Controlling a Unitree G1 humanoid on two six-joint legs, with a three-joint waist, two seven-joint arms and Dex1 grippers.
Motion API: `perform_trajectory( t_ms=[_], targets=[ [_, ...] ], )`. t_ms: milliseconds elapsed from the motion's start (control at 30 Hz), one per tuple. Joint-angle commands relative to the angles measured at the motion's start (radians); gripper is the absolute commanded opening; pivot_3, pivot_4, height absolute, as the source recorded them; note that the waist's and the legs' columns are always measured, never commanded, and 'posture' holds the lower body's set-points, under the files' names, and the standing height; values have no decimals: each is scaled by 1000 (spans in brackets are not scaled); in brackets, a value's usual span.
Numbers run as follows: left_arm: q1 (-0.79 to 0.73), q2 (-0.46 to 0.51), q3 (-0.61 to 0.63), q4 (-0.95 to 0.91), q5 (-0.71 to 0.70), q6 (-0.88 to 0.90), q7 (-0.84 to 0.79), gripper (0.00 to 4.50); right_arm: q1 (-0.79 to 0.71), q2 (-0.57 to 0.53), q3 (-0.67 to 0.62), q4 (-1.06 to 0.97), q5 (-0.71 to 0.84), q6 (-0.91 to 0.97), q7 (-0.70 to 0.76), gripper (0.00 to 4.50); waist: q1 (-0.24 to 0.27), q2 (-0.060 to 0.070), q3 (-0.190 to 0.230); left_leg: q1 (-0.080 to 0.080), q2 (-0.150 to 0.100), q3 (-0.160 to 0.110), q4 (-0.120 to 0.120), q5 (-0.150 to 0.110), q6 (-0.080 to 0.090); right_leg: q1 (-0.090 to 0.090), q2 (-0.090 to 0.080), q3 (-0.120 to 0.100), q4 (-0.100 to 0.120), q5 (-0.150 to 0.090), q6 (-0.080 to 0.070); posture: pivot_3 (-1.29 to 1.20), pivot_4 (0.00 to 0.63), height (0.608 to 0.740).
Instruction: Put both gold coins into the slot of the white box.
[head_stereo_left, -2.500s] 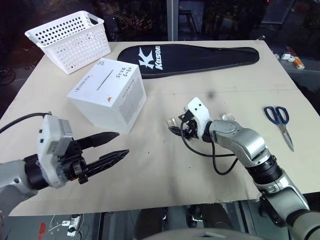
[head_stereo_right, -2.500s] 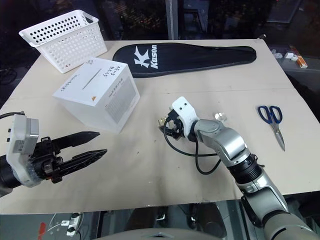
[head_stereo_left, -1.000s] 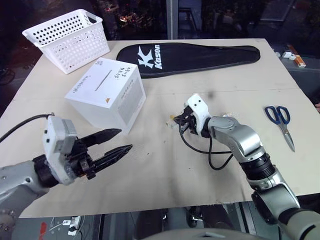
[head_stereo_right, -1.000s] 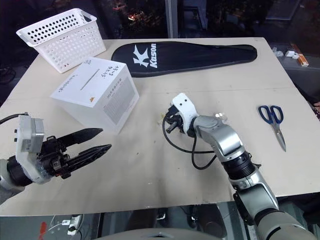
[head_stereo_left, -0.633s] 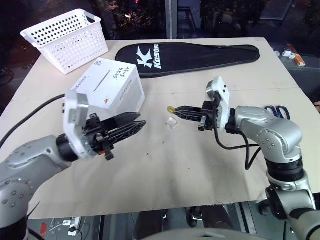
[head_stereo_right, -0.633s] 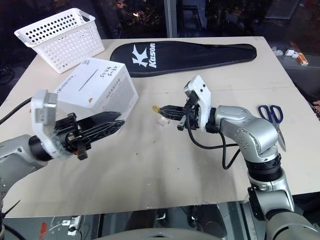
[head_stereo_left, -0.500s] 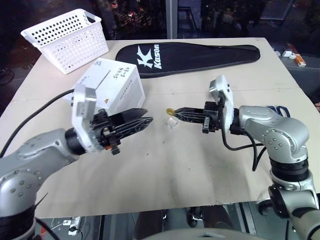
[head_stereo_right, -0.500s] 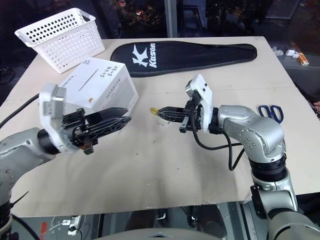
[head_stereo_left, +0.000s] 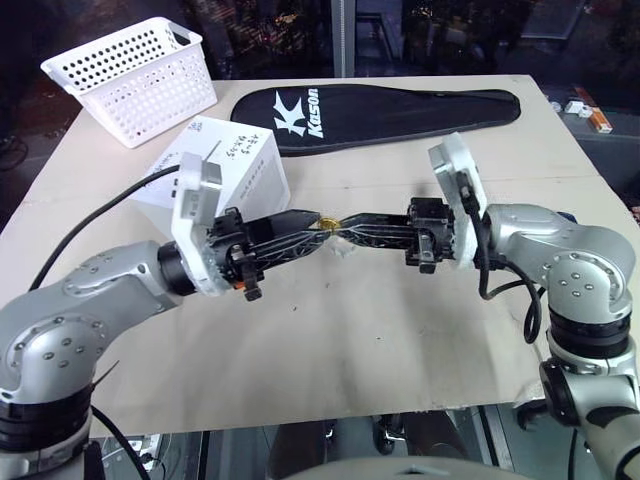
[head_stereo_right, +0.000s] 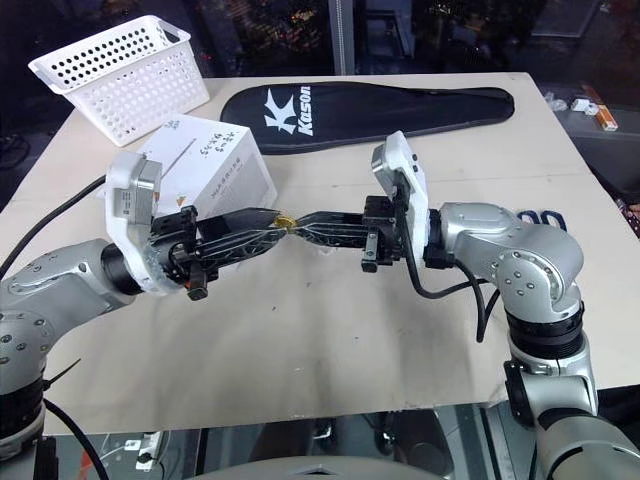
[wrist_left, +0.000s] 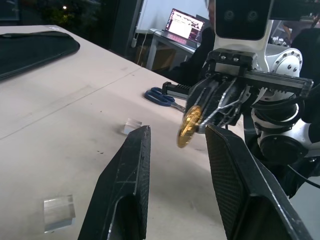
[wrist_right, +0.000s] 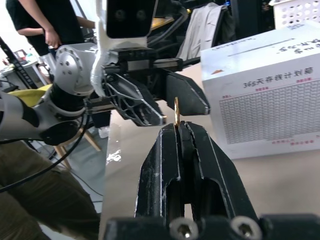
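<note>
Gold coin (wrist_left: 189, 126) above beige tabletop (head_stereo_left: 400, 330).

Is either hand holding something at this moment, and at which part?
The right hand pinches one gold coin by its edge at the fingertips. The left hand is open around it, not closed.

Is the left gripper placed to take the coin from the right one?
Probably yes. The coin stands clamped at the tips of the right gripper, between the left gripper's parted fingers, with nothing between them.
</note>
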Motion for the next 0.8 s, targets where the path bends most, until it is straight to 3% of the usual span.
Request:
perform_trajectory(
  t_ms=[33, 100, 133, 167, 667, 800],
  targets=[
    [-13, 2, 17, -14, -34, -6, 5, 1214, -32, -10, -10, -31, 37, -10, 3, 0, 0, 0, 0, 0, 0, 0, 0, 0, 0, 0, 0, 0, 0, 0, 0, 0, 150, 738],
    [-12, 1, 17, -16, -45, -6, 7, 881, -35, -10, -8, -30, 44, -10, 4, 0, 0, 0, 0, 0, 0, 0, 0, 0, 0, 0, 0, 0, 0, 0, 0, 0, 150, 738],
    [-11, 2, 17, -17, -50, -6, 8, 261, -35, -11, -7, -30, 47, -10, 3, 0, 0, 0, 0, 0, 0, 0, 0, 0, 0, 0, 0, 0, 0, 0, 0, 0, 150, 738],
    [-12, 1, 16, -17, -55, -7, 11, 38, -36, -10, -6, -30, 52, -8, 3, 0, 1, 0, 0, 0, 0, 0, 0, 0, 0, 0, 0, 0, 0, 0, 0, 0, 150, 738],
    [-3, -6, 18, 6, -110, -9, -2, 38, -19, -9, -2, -44, 87, -10, -32, 0, 1, 0, 0, 0, 0, 0, 0, 0, 0, 0, 0, 0, 0, 0, 0, 0, 150, 738],
    [10, -9, 46, 23, -135, -13, 19, 0, -15, -8, -42, -34, 108, -30, -41, 1250, 0, 0, 0, 0, 0, 0, 0, 0, 0, 0, 0, 0, 0, 0, 0, 0, 150, 738]
  ],
)
